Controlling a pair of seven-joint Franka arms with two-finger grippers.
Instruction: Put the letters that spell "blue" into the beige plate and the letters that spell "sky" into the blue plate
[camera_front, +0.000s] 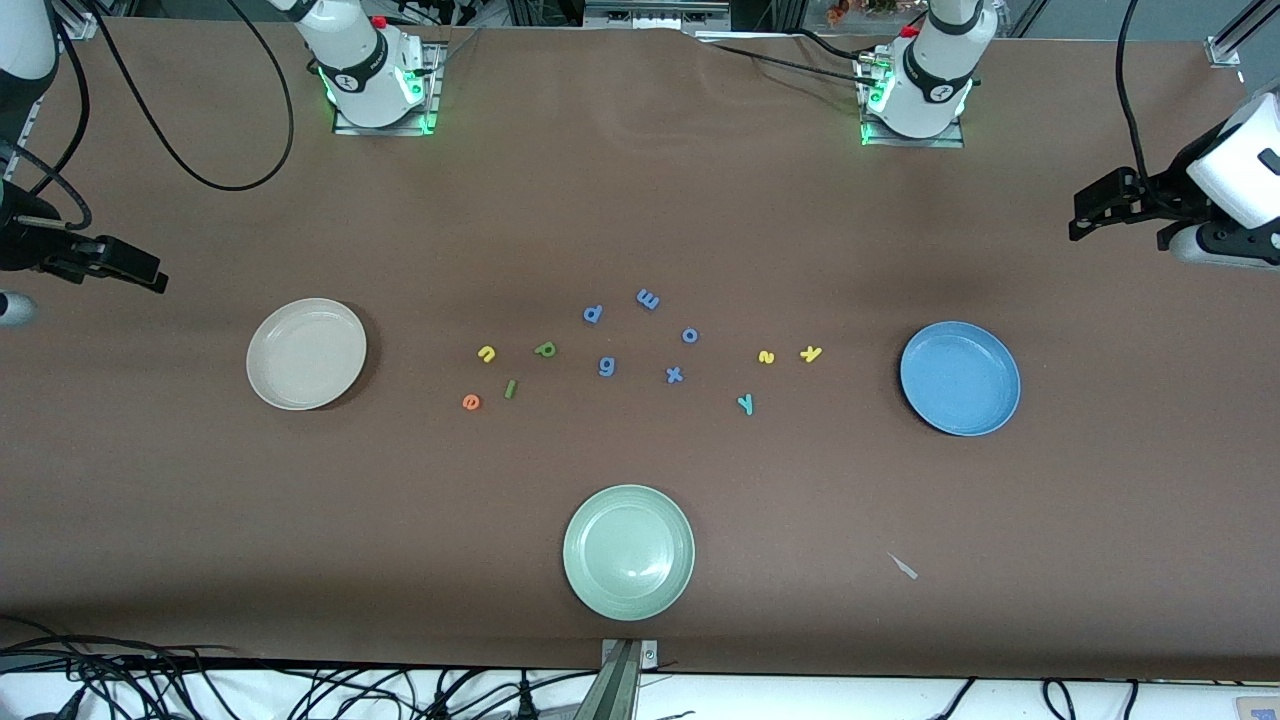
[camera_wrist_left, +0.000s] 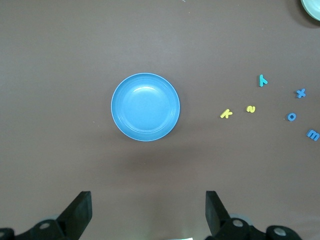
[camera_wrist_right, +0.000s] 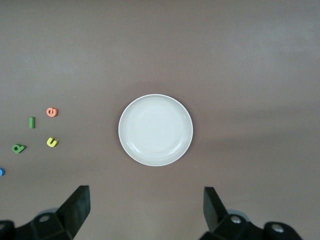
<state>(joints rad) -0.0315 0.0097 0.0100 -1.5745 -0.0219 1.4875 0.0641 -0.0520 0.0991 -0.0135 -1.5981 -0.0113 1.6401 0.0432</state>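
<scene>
Both arms hang back at the table's ends. The right end effector (camera_wrist_right: 145, 212), released, is over bare table by the beige plate (camera_front: 306, 353). The orange e (camera_front: 471, 402) and dark green l (camera_front: 511, 388) lie between that plate and the middle. The left end effector (camera_wrist_left: 148, 212), also released, is nearer the blue plate (camera_front: 959, 378) and yellow k (camera_front: 811, 353).

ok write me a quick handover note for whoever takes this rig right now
Left claw: open, holding nothing, up over the table by the blue plate.
Right claw: open, holding nothing, up by the beige plate.
Both plates hold nothing.
On the table near the beige plate: yellow u, green b, dark green l, orange e.
Near the blue plate: yellow z, yellow k, teal y.
Done: nothing. Left: all twelve letters.
</scene>
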